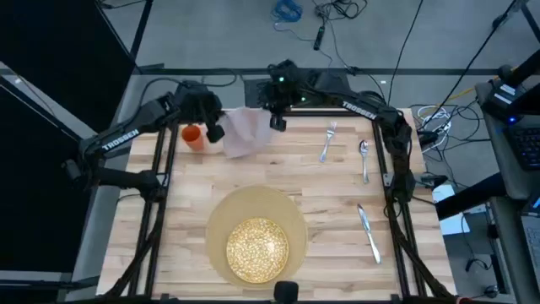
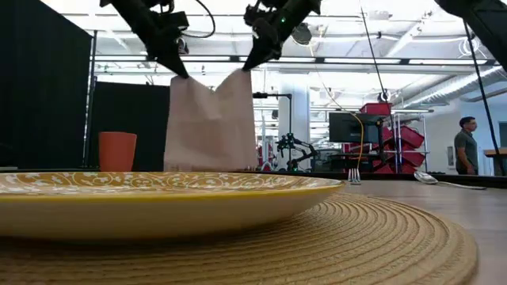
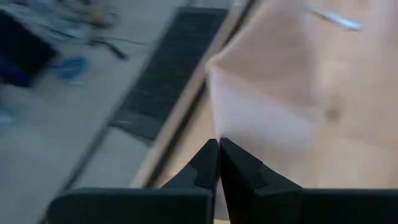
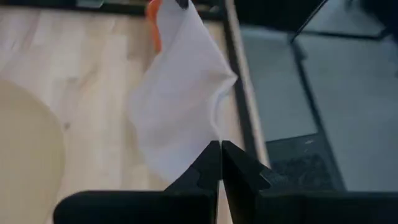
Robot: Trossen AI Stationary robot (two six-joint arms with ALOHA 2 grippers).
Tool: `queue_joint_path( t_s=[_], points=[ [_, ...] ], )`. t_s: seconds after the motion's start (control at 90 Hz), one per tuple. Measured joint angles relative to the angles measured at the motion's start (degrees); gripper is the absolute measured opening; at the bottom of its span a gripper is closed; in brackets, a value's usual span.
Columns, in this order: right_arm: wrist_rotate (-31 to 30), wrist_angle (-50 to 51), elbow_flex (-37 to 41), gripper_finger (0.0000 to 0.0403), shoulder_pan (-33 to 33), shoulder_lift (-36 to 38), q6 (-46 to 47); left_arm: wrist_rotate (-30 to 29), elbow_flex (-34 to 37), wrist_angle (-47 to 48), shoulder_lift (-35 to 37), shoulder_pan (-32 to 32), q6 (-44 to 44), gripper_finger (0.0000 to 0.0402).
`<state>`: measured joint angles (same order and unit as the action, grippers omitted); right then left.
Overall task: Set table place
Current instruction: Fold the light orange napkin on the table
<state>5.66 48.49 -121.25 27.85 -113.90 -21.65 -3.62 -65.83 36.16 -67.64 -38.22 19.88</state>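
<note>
The pinkish-grey napkin (image 2: pixel 210 119) hangs at the far side of the table (image 1: pixel 337 194), held up between both grippers. My left gripper (image 2: pixel 182 73) is shut on its upper corner on the cup's side. My right gripper (image 2: pixel 247 65) is shut on the other upper corner. The orange cup (image 1: pixel 193 136) stands upright just left of the napkin (image 1: pixel 243 133). The gold-speckled plate (image 1: pixel 257 247) lies on the tan mat (image 1: pixel 221 221) at the near edge. The fork (image 1: pixel 327 142), the spoon (image 1: pixel 364 157) and the knife (image 1: pixel 369 232) lie flat on the right. My left gripper pinches one top corner of the napkin (image 3: pixel 217 129) between its two fingertips, slanting down from above. The cloth hangs below the fingers. My right gripper pinches the other top corner (image 4: pixel 215 134) the same way, from above. The top edge (image 2: pixel 214 89) sags a little between the two grippers. The plate rim hides the lower edge.
Black rails (image 1: pixel 388 169) frame the table on both sides and at the back. Bare planks lie between the mat and the napkin. In the room beyond the table stands a person (image 2: pixel 468 146), far to the right.
</note>
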Motion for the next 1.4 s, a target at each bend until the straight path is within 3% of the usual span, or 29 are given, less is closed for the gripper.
queue_joint_path(
  t_s=[0.156,0.422,0.622,0.822,1.189,1.4],
  points=[
    [-2.87,-2.14,0.0,0.0,1.73,0.05,-0.16,-4.28,-2.45,-1.38,0.04,-0.07,3.41,0.0],
    [-2.77,4.42,0.0,0.0,1.73,0.08,2.88,-4.53,-2.65,5.27,-0.03,0.04,1.32,0.0],
    [-2.21,12.02,2.19,0.0,-1.52,0.13,7.32,2.09,0.62,9.57,-0.23,1.52,-2.69,0.0],
    [-2.32,14.17,8.79,0.0,-4.76,0.01,10.68,5.04,6.11,9.42,-0.22,5.58,-6.31,0.0],
    [-0.61,12.17,18.79,0.0,-10.62,0.02,16.07,5.32,15.67,6.24,-0.2,16.12,-15.05,0.0],
    [-0.9,9.01,20.44,0.0,-9.82,0.02,16.44,5.03,16.97,2.41,-0.19,18.12,-16.19,0.0]
  ],
)
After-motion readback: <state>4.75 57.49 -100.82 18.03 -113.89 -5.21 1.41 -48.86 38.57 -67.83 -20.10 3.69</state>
